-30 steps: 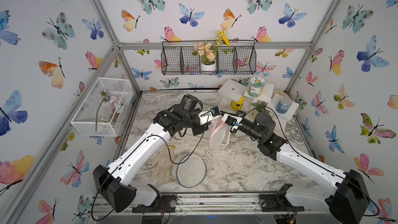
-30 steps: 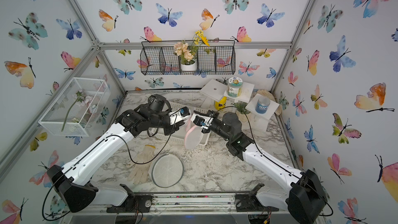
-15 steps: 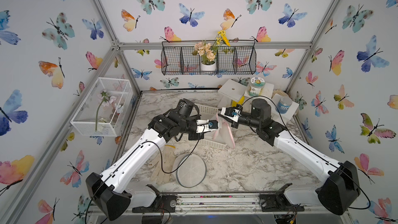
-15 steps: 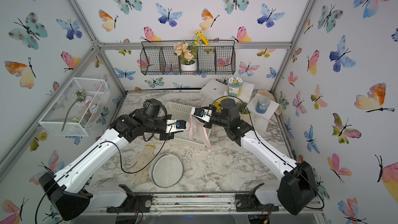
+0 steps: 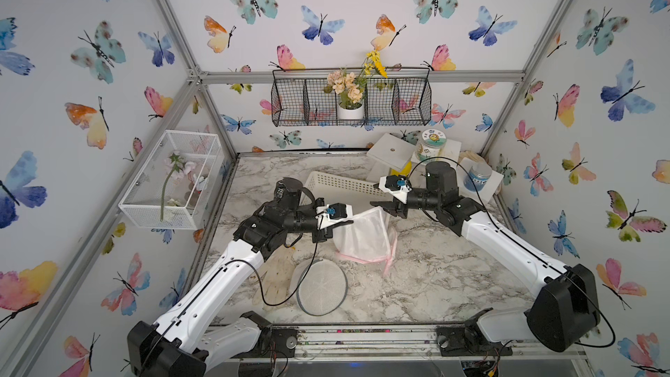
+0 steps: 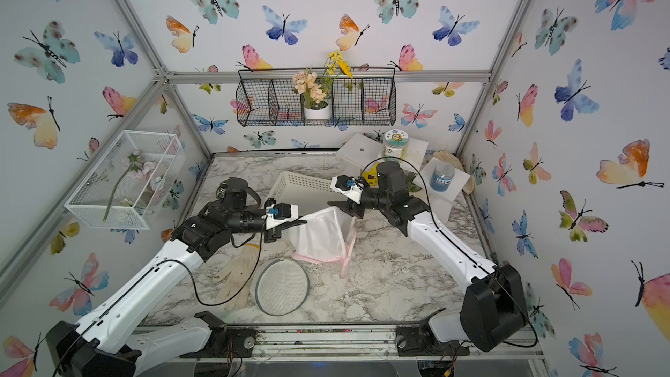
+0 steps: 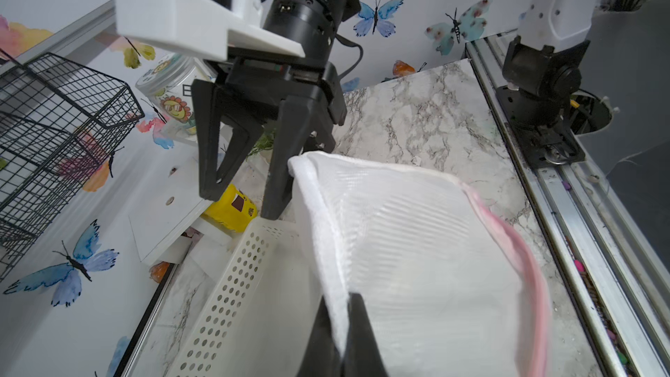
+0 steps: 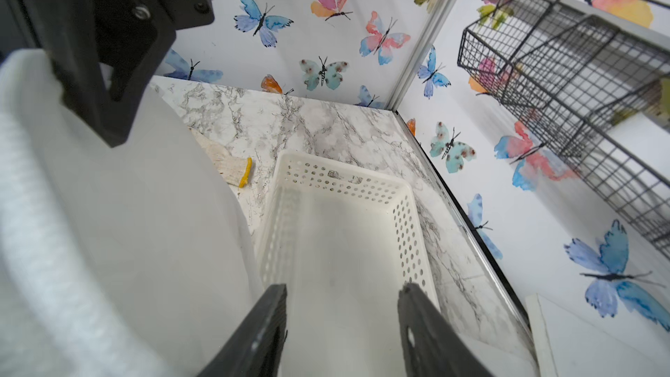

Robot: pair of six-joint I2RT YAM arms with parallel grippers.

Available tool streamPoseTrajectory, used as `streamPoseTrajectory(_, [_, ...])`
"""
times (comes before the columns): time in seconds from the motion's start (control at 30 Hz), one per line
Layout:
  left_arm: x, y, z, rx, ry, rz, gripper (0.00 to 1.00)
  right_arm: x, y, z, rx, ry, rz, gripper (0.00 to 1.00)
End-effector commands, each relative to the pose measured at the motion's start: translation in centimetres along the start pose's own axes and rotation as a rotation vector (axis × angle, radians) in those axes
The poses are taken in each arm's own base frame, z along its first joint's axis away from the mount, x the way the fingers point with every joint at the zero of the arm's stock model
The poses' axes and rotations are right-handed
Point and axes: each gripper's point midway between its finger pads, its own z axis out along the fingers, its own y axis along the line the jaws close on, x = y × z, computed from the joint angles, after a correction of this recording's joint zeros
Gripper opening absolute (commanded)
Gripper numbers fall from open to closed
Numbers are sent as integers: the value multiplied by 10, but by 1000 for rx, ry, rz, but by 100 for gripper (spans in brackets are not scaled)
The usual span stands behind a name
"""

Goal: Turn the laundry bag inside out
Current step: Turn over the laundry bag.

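My left jaws are clamped on the white rim of the laundry bag (image 7: 417, 248). My right jaws stand open and empty just beside its opposite corner; the bag hangs at 7 o'clock from them in both top views, lower end clear of the bench (image 5: 453, 284).

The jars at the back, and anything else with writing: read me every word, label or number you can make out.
Nothing reads clearly.
Clear jar: cartoon sunflower label, lettering blurred and partly hidden.
Blue jar: label print too small.
Yellow object: brown square mark, no legible words.
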Motion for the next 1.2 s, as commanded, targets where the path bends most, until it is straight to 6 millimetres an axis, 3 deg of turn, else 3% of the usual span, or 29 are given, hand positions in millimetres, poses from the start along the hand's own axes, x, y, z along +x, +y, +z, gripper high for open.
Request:
streamPoseTrajectory(0.0, [-14, 19, -1, -48, -57, -34, 0, -8, -31, -15, 196, 9, 101, 56])
streamPoseTrajectory(0.07, [-7, 27, 1, -62, -25, -85, 0, -10, -45, -28, 295, 45, 115, 60])
streamPoseTrajectory(0.13, [-3, 32, 3, -75, 0, -136, 0, -15, -44, -40, 330, 49, 86, 62])
streamPoseTrajectory(0.37, [-4, 53, 3, -158, 15, -265, 0, -37, -1, -69, 347, -109, -54, 67])
streamPoseTrajectory(0.53, [-16, 81, -3, -266, -6, -348, 0, -39, 29, -53, 348, -142, -197, 69])
streamPoseTrajectory(0.73, [-40, 104, -13, -332, -46, -427, 0, -49, 52, -30, 407, -217, -316, 70])
streamPoseTrajectory(1.03, [-72, 120, -32, -392, -115, -481, 0, -63, 36, -7, 559, -281, -326, 71])
streamPoseTrajectory(1.17, [-74, 123, -35, -409, -109, -488, 0, -74, 19, -11, 659, -316, -289, 71])
